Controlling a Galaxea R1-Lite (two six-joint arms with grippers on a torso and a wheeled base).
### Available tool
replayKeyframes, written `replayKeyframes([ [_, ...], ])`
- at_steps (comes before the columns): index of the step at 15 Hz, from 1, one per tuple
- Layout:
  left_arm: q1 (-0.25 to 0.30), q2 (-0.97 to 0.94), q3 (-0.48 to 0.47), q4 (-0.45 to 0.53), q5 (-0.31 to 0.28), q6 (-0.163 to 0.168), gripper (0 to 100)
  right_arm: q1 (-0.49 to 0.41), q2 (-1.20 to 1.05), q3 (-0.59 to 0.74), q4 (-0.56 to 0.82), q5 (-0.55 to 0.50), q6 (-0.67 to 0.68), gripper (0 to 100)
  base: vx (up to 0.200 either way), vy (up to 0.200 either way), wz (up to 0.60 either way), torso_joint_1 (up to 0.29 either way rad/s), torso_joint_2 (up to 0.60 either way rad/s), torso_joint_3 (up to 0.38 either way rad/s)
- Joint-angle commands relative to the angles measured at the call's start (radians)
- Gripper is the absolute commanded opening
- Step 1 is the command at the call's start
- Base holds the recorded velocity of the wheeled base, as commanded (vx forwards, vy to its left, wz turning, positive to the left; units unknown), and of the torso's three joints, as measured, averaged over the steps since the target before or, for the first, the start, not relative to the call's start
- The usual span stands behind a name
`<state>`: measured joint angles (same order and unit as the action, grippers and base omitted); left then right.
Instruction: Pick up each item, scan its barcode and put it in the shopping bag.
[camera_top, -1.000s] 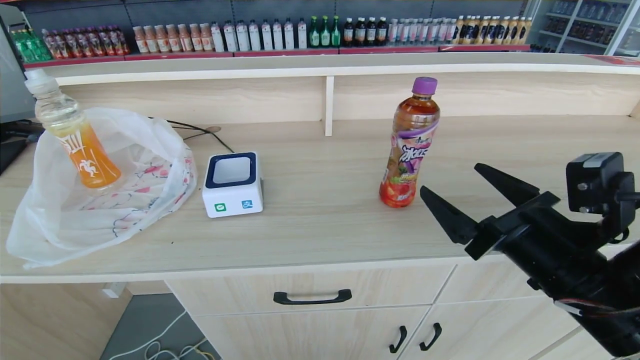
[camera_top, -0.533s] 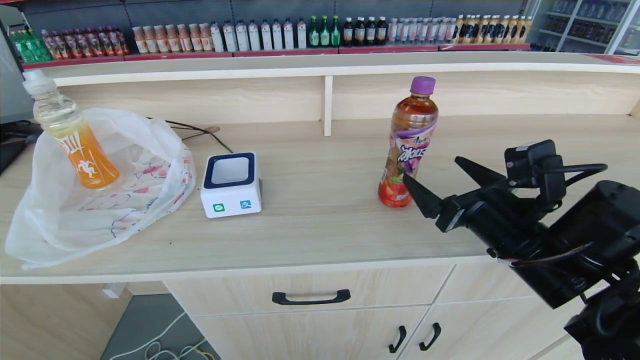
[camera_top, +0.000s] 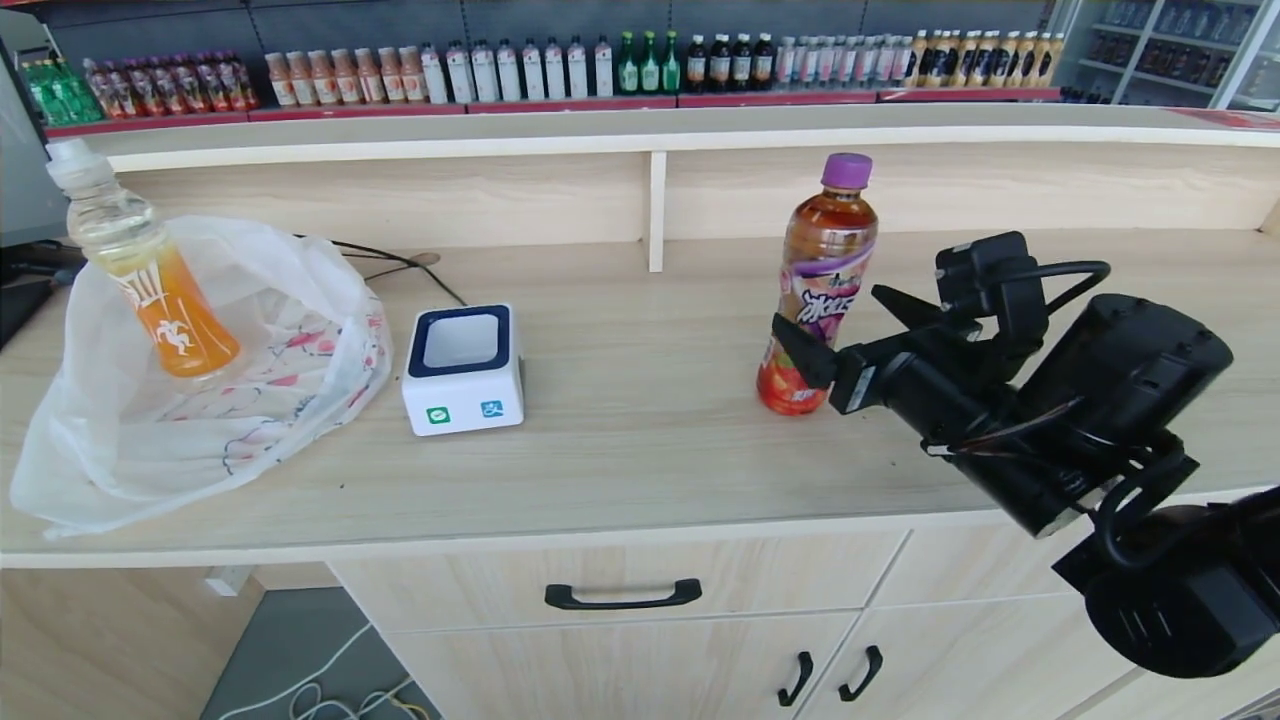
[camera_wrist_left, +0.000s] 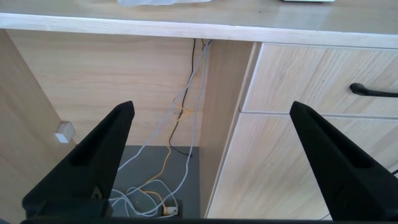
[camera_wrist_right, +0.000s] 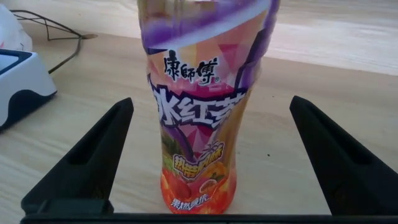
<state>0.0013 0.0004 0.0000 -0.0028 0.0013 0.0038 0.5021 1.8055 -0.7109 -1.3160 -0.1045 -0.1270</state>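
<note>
Head view: I see the wooden surface (camera_top: 640, 440) with the task's things set in a row from left to right.
Shopping bag: the white plastic shopping bag (camera_top: 270, 400) lies open at the left end of the surface.
Orange bottle: the orange bottle (camera_top: 150, 275) stands inside the bag, leaning a little to the left. It has a white cap, and its drink fills only the lower part.
Scanner: the scanner (camera_top: 463, 368), a small white box with a dark blue frame around its window, sits just right of the bag. A thin black cable (camera_top: 400, 262) runs from behind it toward the far left.
Purple-capped bottle: the purple-capped bottle (camera_top: 822, 270) stands upright on the surface, right of the scanner and well apart from it.
Right tool: the right tool (camera_top: 826, 305) is spread wide and has hold of nothing. One finger stands on the near side and one on the far side of this bottle's lower half. From the right wrist camera I see a gap between the bottle and each finger, so I see no contact.
Left tool: the left tool (camera_wrist_left: 211, 106) is also spread wide and holds nothing. It is low, in front of the cabinet under the surface's near edge. Past its fingers I see loose wires (camera_wrist_left: 199, 68) hanging in an open bay and a drawer handle (camera_wrist_left: 373, 92) to one side.
Far shelf: a shelf (camera_top: 560, 102) with rows of drink bottles runs behind the surface.
</note>
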Motion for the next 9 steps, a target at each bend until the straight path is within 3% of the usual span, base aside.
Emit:
replayKeyframes([
  [1,0.000,0.000,0.000,0.000,0.000,0.001,100,0.001,0.026,-0.036,0.004,0.000,0.000,100,0.000,0.000,0.00,0.000,0.00,0.000],
  [9,0.000,0.000,0.000,0.001,0.000,0.001,100,0.001,0.140,-0.162,0.004,-0.001,0.001,100,0.000,0.000,0.00,0.000,0.00,0.000],
])
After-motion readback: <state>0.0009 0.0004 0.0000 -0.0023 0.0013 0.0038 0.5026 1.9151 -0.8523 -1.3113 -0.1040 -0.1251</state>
